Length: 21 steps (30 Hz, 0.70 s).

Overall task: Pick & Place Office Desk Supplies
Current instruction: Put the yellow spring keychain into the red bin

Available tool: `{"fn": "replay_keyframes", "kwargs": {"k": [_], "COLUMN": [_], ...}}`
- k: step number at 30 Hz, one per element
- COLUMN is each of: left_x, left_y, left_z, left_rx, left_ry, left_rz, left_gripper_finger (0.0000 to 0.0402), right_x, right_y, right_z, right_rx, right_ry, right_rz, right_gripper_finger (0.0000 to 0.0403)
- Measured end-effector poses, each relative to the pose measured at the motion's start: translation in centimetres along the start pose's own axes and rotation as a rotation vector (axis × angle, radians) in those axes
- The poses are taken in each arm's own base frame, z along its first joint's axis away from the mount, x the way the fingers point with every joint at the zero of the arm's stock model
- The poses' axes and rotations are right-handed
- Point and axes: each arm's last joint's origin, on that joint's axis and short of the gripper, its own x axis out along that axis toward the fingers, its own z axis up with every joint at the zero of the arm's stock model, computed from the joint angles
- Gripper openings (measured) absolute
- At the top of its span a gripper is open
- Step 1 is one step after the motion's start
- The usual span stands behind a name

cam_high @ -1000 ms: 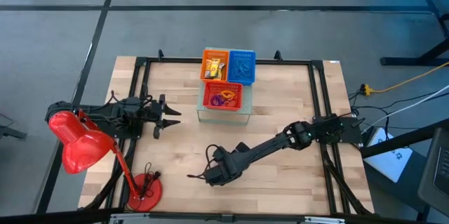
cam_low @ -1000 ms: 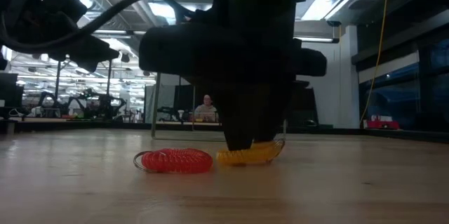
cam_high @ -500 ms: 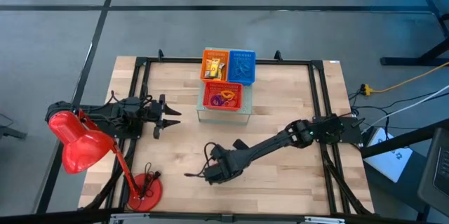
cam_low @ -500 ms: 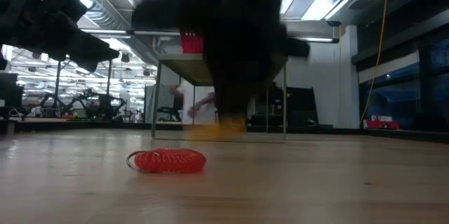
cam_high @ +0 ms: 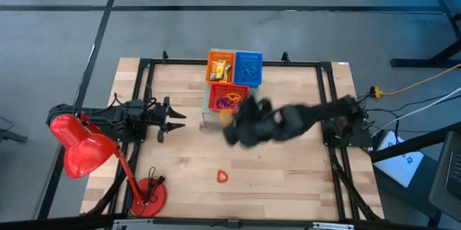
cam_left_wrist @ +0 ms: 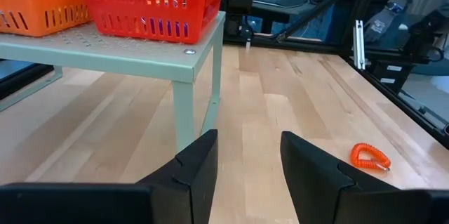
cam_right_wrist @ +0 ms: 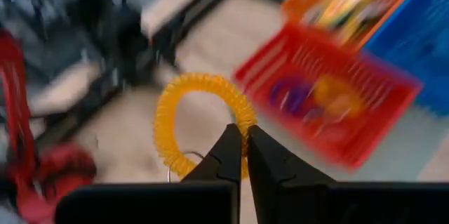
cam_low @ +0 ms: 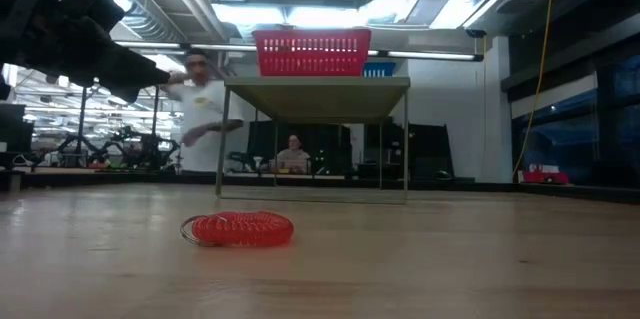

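Note:
My right gripper (cam_right_wrist: 243, 142) is shut on a yellow coil loop (cam_right_wrist: 168, 122). In the high view it (cam_high: 234, 125) is a blur above the table, just in front of the red basket (cam_high: 229, 99). That basket (cam_right_wrist: 337, 104) holds purple and orange loops. A red coil loop (cam_high: 222, 177) lies flat on the table toward the near edge; it also shows in the low view (cam_low: 240, 229) and the left wrist view (cam_left_wrist: 370, 156). My left gripper (cam_high: 173, 120) waits open and empty at the table's left, and its fingers stand apart in its own view (cam_left_wrist: 247, 164). My right gripper pinches the yellow coil's strand (cam_right_wrist: 247, 120) between its two shut fingertips, at one spot on the loop. The loop is lifted clear of the table and stands out past the fingers, with a small metal ring (cam_right_wrist: 179, 171) on it.
The red basket, an orange basket (cam_high: 220, 66) and a blue basket (cam_high: 248, 68) sit on a grey-green stand (cam_left_wrist: 140, 52) at the far middle. A red desk lamp (cam_high: 86, 151) stands at the near left. A person passes in the room behind (cam_low: 205, 109).
My right gripper, shut on the yellow coil, has lifted it off the table from beside the red coil. It has swung up and toward the far edge, to the red basket, fast enough to blur. The red coil stays on the table.

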Motion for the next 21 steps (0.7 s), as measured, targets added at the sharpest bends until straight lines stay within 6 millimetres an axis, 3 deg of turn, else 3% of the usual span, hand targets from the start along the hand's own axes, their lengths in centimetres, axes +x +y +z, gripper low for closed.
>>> {"fn": "replay_keyframes", "kwargs": {"k": [4, 7, 15, 21], "left_x": [0.0, 0.0, 0.0, 0.0], "left_y": [0.0, 0.0, 0.0, 0.0], "left_z": [0.0, 0.0, 0.0, 0.0], "left_rx": [0.0, 0.0, 0.0, 0.0], "left_ry": [0.0, 0.0, 0.0, 0.0], "left_rz": [0.0, 0.0, 0.0, 0.0], "left_gripper_finger": [0.015, 0.015, 0.015, 0.015], "right_x": [-1.1, 0.8, 9.0, 11.7], "right_y": [-3.6, -5.1, -5.9, -6.6], "right_z": [4.7, 6.3, 5.6, 5.1], "right_rx": [0.055, 0.016, -0.109, -0.127], "right_ry": [-0.044, 0.056, 0.291, 0.344], "right_rz": [0.006, 0.026, -0.029, -0.103], "right_gripper_finger": [0.0008, 0.0007, 0.0007, 0.0007]}}
